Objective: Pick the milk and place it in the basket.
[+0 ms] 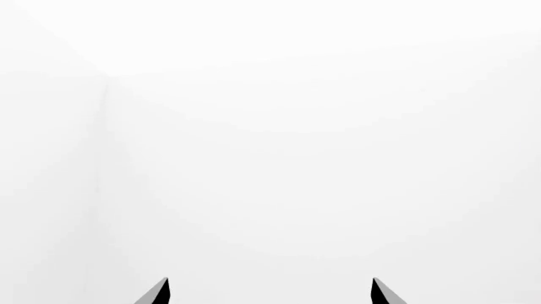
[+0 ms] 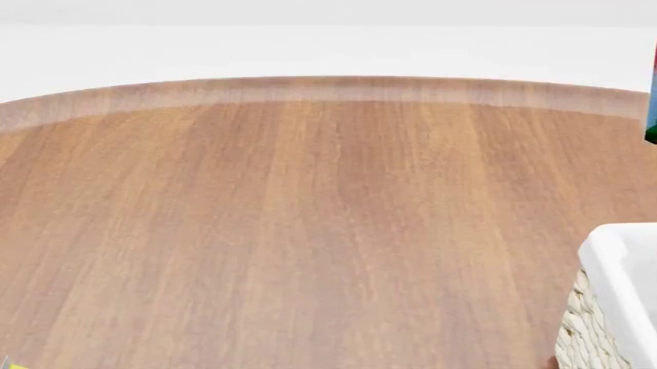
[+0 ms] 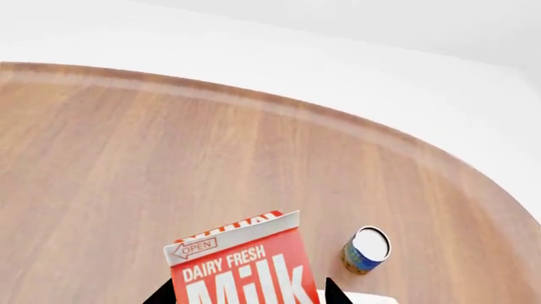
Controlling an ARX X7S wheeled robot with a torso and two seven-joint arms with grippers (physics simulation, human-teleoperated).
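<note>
The milk (image 3: 241, 266) sits between the right gripper (image 3: 245, 297) tips in the right wrist view — red gable top w/ "DAIRY FRESH Milk" facing the cam, dark finger points showing either side of it at the frame's lower edge. Looks like the jaws are clamped on the carton, but actual contact is cut off below the frame, so that's a judgement. In the head view only a sliver of the carton (image 2: 651, 92) shows at the far right edge, seemingly raised above the table (image 2: 308, 215).

The basket (image 2: 616, 300) is at near right, only its corner w/ white lining and wicker wall visible.

Step in hand, I'd say: carry to basket. Keep the grip firm, carton upright, bring it toward the near side over the rim w/ clearance, lower inside the lining before releasing — don't drop from height.

Left gripper (image 1: 270, 292): tips spread wide, empty, facing blank white.

Hard to tell: basket's interior, carton base, both arms in head view. A small can (image 3: 366, 249) stands just right of the milk; a yellow scrap at near left can't be identified.
</note>
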